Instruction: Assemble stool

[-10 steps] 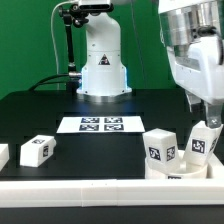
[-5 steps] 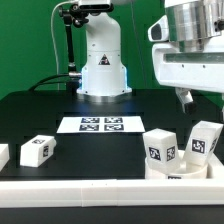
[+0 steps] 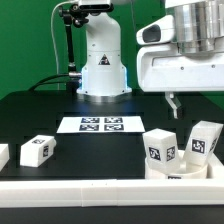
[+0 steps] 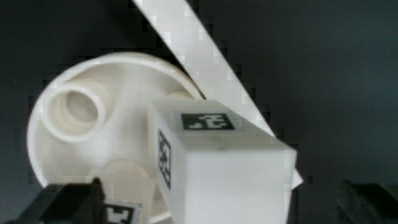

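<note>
Arm base: your Panda's white pedestal [image 3: 100, 62] stands at the back, mid-frame in the exterior view.
Wrist: your wrist housing [image 3: 185, 50] hangs high toward the exterior view's right, facing down.
Gripper: your gripper [image 4: 217, 208] is spread wide, with its dark fingertips [image 4: 63, 203] far apart and gripping nothing.

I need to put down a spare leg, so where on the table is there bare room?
Bare table runs in front of the marker board, between the loose leg and the seat. The far corner at the exterior view's left is bare too. Crowded at the exterior view's right: standing legs at the seat, gripper above.
</note>
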`<action>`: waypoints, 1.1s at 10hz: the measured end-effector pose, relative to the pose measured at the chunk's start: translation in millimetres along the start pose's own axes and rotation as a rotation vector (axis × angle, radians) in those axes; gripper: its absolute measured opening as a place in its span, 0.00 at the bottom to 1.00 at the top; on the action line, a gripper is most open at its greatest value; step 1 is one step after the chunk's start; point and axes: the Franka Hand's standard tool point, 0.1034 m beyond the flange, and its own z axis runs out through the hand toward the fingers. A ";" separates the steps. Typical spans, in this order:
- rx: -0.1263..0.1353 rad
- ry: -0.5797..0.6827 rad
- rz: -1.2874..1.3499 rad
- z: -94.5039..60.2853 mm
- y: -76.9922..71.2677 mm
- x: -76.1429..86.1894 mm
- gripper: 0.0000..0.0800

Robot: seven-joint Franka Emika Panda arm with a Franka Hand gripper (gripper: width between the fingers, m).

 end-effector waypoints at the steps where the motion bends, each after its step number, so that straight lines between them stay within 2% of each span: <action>1: 0.002 0.000 -0.085 -0.3 -1.6 -0.5 0.81; 6: -0.016 0.007 -0.430 -0.7 2.4 2.8 0.81; 10: -0.071 0.013 -0.768 -1.0 -2.8 -0.3 0.81; 11: -0.074 0.012 -0.845 -1.0 -1.0 1.2 0.81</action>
